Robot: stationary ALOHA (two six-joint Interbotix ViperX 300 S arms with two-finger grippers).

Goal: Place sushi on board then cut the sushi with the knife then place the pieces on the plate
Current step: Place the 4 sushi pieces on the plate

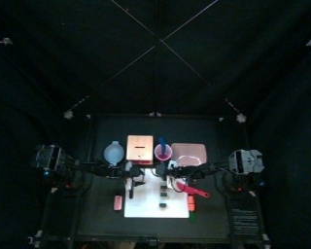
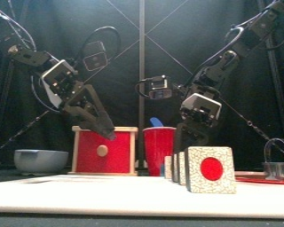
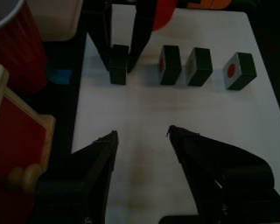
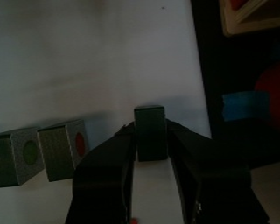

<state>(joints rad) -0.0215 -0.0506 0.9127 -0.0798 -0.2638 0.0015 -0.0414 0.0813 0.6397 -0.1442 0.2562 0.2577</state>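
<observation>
The left arm (image 2: pixel 32 58) and right arm (image 2: pixel 223 64) are black and jointed, each trailing looped black cables.

Right tool (image 4: pixel 152 138) rises from the frame's bottom edge, jaws snug against both sides of one dark sushi piece (image 4: pixel 150 118) at centre, second piece (image 4: pixel 70 149) and third piece (image 4: pixel 17 158) standing lower left on the white board (image 4: pixel 95 61).

We can read no word, number, label or brand mark on anything in these views. The closest thing to a sign is the block of small white print at the table's lower right, and it is too small to read.
</observation>
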